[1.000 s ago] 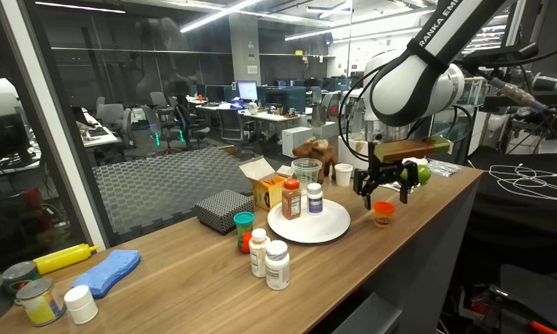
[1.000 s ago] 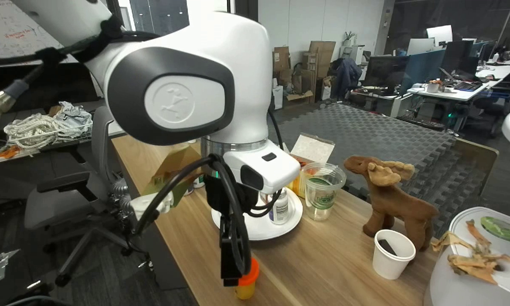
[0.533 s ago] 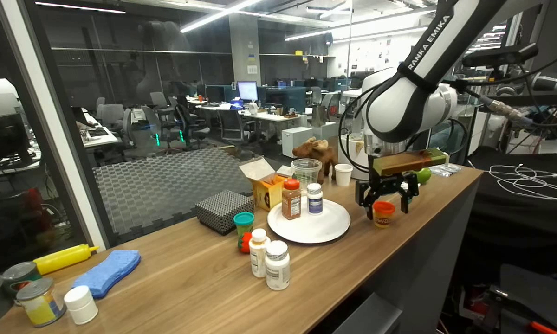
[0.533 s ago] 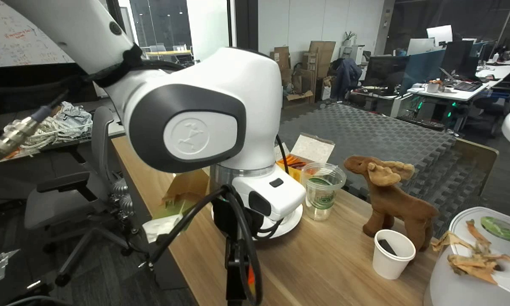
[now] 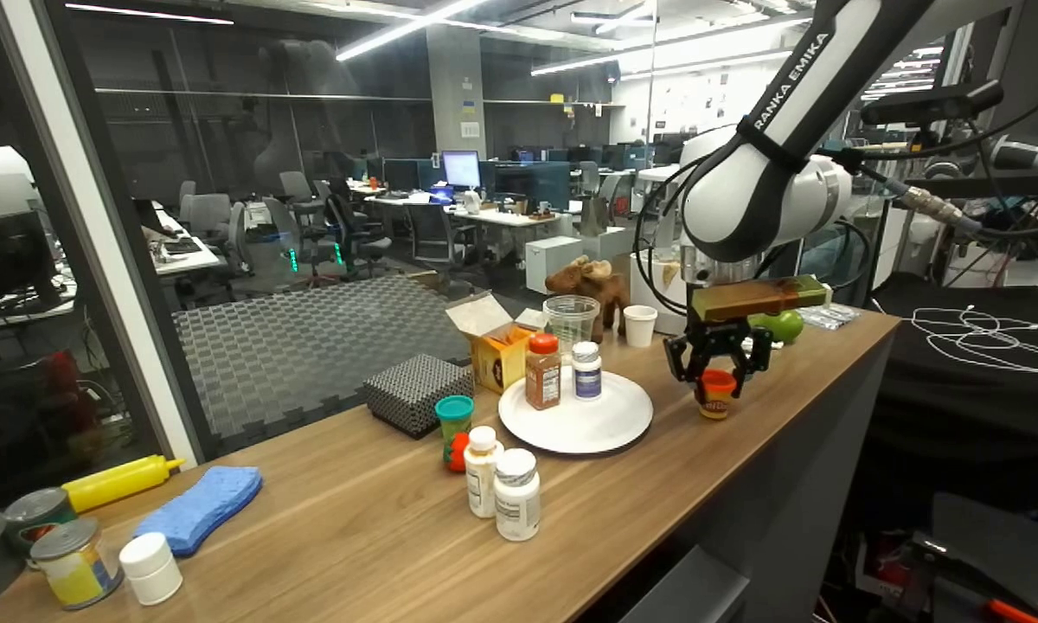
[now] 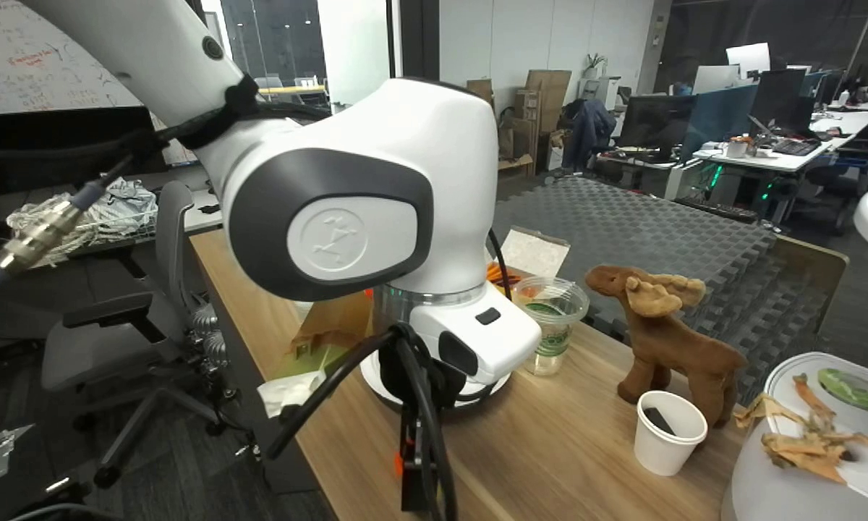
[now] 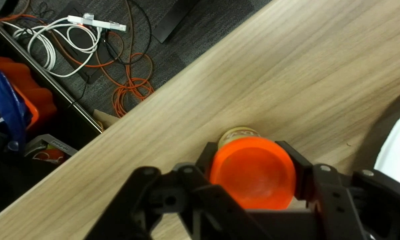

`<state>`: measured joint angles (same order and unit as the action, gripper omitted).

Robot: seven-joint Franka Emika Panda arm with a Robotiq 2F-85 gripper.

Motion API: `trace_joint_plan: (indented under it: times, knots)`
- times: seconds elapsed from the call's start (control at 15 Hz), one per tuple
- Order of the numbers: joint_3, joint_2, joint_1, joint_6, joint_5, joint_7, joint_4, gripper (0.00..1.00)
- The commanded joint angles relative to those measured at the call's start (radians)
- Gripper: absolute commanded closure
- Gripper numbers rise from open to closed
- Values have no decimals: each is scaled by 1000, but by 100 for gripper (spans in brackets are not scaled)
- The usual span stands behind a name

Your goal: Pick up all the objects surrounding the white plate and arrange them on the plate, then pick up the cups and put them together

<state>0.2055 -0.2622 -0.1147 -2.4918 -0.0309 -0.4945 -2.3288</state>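
My gripper [image 5: 718,391] is closed around an orange-lidded Play-Doh jar [image 5: 715,405], right of the white plate [image 5: 610,426]. In the wrist view its pads press both sides of the orange lid [image 7: 253,173]. On the plate stand a red-capped jar of brown contents [image 5: 543,382] and a white-capped bottle with a blue label [image 5: 586,382]. A teal-lidded jar [image 5: 455,417] and two white bottles, one [image 5: 481,476] behind the other [image 5: 517,502], stand left of it. A clear plastic cup [image 6: 550,318] and a white paper cup [image 6: 667,438] are behind and beside it.
An orange carton [image 5: 500,356] and a grey textured box [image 5: 419,394] sit behind the plate. A brown toy moose [image 6: 673,347] stands by the paper cup. At the far left lie a blue sponge [image 5: 201,506], cans and a small white jar [image 5: 150,567]. The table's front edge runs near the gripper.
My gripper has come down over the orange-lidded jar, and its fingers have closed from wide apart onto the lid. The jar has shifted very slightly, appearing a bit higher.
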Motion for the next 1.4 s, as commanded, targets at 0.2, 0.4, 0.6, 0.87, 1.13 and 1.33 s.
trace_joint_plan:
  times: [0.2, 0.4, 0.6, 0.87, 1.13, 1.33]
  knots:
    - [-1, 77, 2, 32, 76, 9, 1, 75]
    - [-25, 68, 14, 46, 116, 0, 38, 75]
    - [-49, 40, 37, 71, 118, -20, 88, 75]
    - [-59, -13, 73, 103, 94, -77, 176, 77]
    - [-61, -80, 97, 159, 92, -96, 270, 77]
    - [-64, -126, 103, 205, 100, -89, 325, 76]
